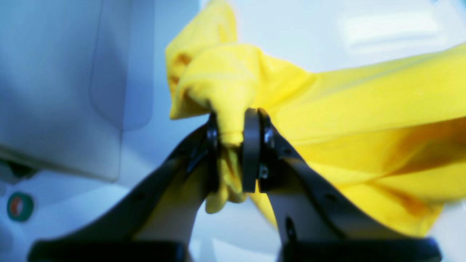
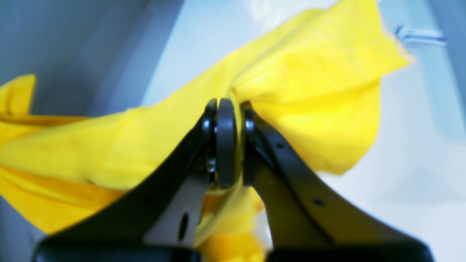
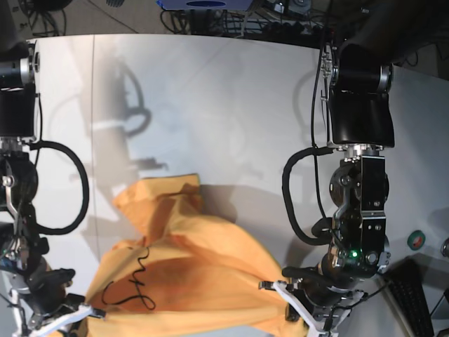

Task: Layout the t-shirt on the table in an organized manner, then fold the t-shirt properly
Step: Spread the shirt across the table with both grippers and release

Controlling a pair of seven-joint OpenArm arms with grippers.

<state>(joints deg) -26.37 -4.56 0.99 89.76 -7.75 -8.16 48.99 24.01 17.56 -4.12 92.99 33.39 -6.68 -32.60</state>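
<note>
Fingers (image 1: 251, 145) of the left gripper (image 1: 233, 145) and right gripper (image 2: 229, 145) each pinch bunched cloth of the orange-yellow t-shirt (image 3: 189, 274), lifting its near edge while the rest lies rumpled on the white worktop (image 3: 231, 105). Laying out seems unfinished; folding remains. Only the base view shows black line markings (image 3: 133, 281).

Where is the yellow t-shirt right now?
In the base view the t-shirt hangs low in the middle, stretched between the right gripper and the left gripper, draping onto the table.
</note>
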